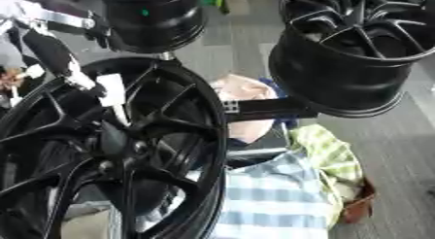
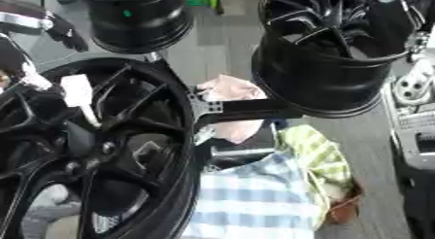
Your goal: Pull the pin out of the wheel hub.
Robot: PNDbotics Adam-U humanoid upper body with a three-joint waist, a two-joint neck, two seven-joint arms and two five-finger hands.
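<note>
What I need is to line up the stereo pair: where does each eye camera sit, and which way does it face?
Left eye view: in the head, looking down at the near wheel; the robot's left arm comes in from the upper left toward its rim.
Right eye view: beside it, same downward aim; the left arm shows only at the left edge, and a dark part, perhaps the right arm, overlaps the upper-right wheel.
Shared: both wheels, a third wheel, the black bar and the striped cloth.
</note>
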